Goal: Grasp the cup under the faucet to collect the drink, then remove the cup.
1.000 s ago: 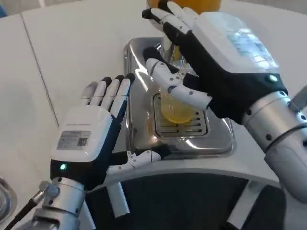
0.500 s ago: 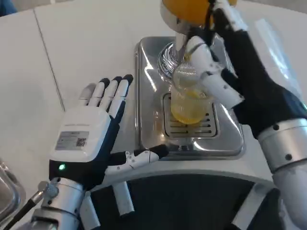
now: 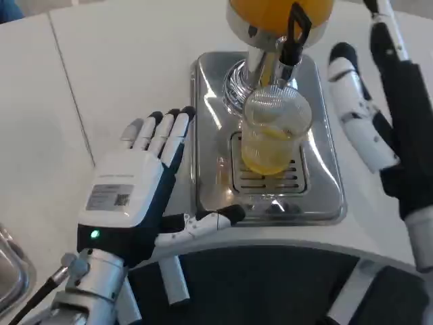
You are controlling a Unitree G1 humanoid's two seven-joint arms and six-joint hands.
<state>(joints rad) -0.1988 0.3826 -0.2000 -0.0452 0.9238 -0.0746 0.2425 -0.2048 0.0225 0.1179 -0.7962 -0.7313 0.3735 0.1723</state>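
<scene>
The cup [image 3: 273, 133] stands on the grille of the steel tray [image 3: 323, 189], right under the black-handled faucet [image 3: 295, 32] of the orange dispenser [image 3: 279, 12], and a layer of yellow drink fills its lower part. Neither hand has it. The right hand [image 3: 379, 115] is off to the cup's right, clear of the wall, its fingers [image 3: 358, 122] spread and straight and holding nothing; the cup sits just left of the nearest fingertip with a plain gap between. The left hand [image 3: 139, 196] hovers open above the table beside the tray's left edge, fingers together and pointing away from the robot, thumb stretched toward the tray's front lip; the cup is beyond and to the right of those fingertips, and nothing is in this hand either. Whether drink is running now I cannot tell. The risks, as I judge them: the cup is thin, clear and light, so a closing finger that meets one side first could push it off the grille or tip it and spill what is in it. Too firm a grip could buckle the soft wall and slop the drink over the rim. Lifting straight up could knock the rim against the faucet, so it likely needs drawing out toward the robot first. If the faucet is open, removing the cup would wet the tray.
</scene>
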